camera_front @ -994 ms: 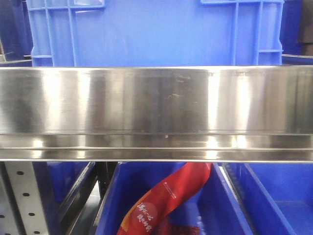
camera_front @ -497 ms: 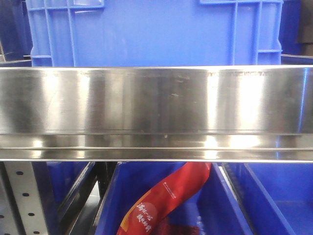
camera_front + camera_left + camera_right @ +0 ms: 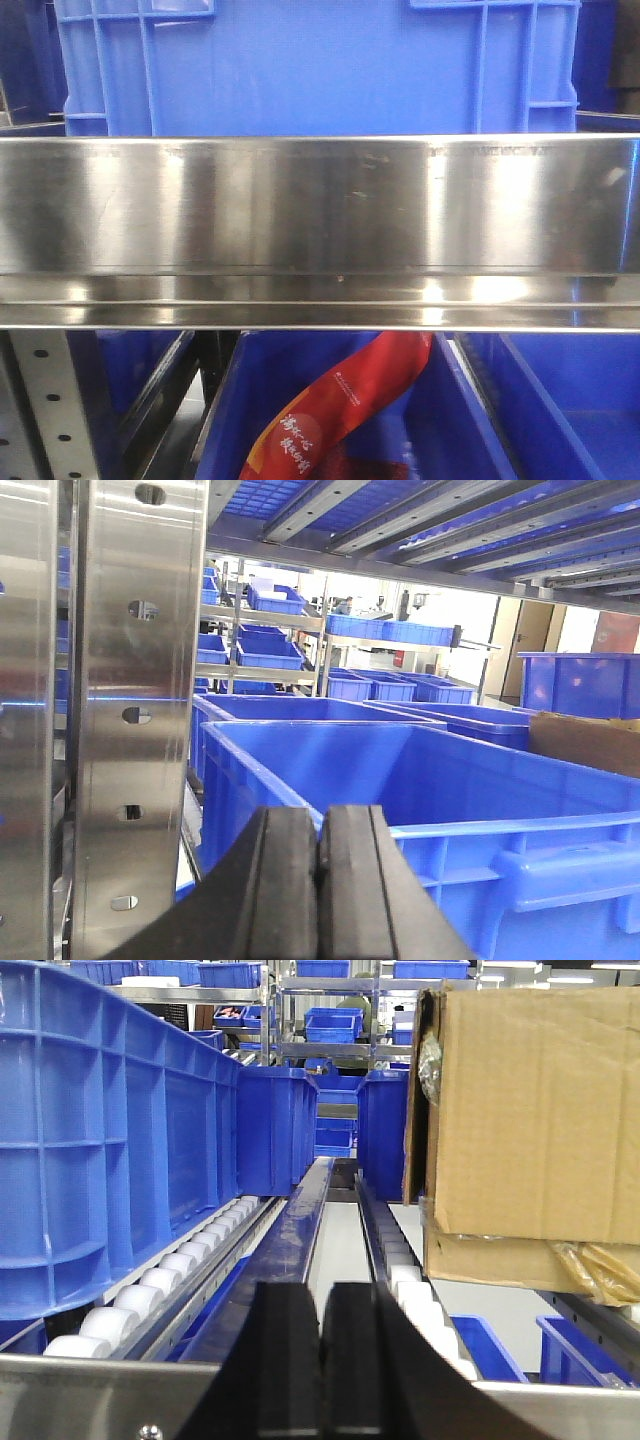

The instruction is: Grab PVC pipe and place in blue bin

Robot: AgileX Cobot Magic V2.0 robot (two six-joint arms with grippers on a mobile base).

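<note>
The PVC pipe is out of view in every frame. My left gripper [image 3: 320, 825] is shut with its black pads pressed together and nothing between them. It sits just in front of an open blue bin [image 3: 420, 780]. My right gripper [image 3: 322, 1305] is shut and empty. It points along a roller lane between a blue bin [image 3: 100, 1130] on the left and a cardboard box [image 3: 530, 1110] on the right. In the front view a blue bin [image 3: 320, 70] stands on the shelf above a steel rail [image 3: 320, 230]. Neither gripper shows there.
A perforated steel upright [image 3: 140, 720] stands close on the left of my left gripper. White rollers [image 3: 180, 1270] line the lane. A lower blue bin [image 3: 450, 420] under the rail holds a red packet [image 3: 340, 410]. More blue bins fill the shelves behind.
Only the reflections on the steel rail have shifted a little at the right end. The bins and the red packet have not moved.
</note>
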